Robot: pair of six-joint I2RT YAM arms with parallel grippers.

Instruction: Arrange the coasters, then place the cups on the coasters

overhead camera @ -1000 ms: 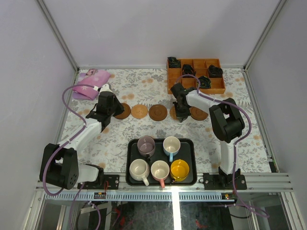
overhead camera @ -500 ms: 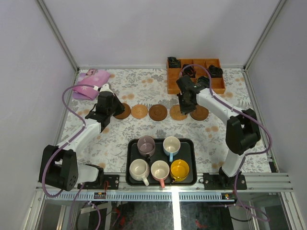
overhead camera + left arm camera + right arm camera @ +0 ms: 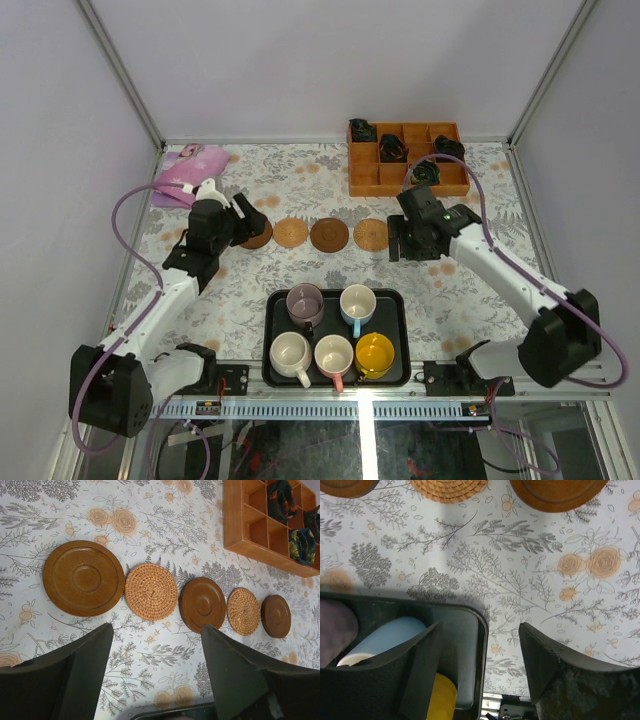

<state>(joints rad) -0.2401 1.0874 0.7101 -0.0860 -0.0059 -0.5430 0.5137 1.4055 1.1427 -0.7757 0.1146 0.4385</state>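
Five coasters lie in a row: dark wood (image 3: 83,577), woven (image 3: 151,591), dark (image 3: 202,604), woven (image 3: 243,611), dark (image 3: 276,616). From above I see the coasters (image 3: 329,235) in that row, the rightmost hidden under my right arm. My left gripper (image 3: 157,645) (image 3: 243,222) hovers open above the row's left end, empty. My right gripper (image 3: 479,627) (image 3: 402,243) is open and empty over the tray's far right corner. The cups stand in the black tray (image 3: 272,330): mauve (image 3: 304,300), blue-handled white (image 3: 357,303), cream (image 3: 290,352), pink-handled white (image 3: 333,354), yellow (image 3: 375,353).
An orange compartment box (image 3: 405,160) holding dark bundles stands at the back right. A pink cloth (image 3: 185,175) lies at the back left. The tray rim (image 3: 480,645) runs just under my right fingers. Frame walls close in the table on both sides.
Both grippers have opened. My right arm has swung off the right end of the coaster row toward the near right. My left gripper has risen and drawn back from the leftmost coaster.
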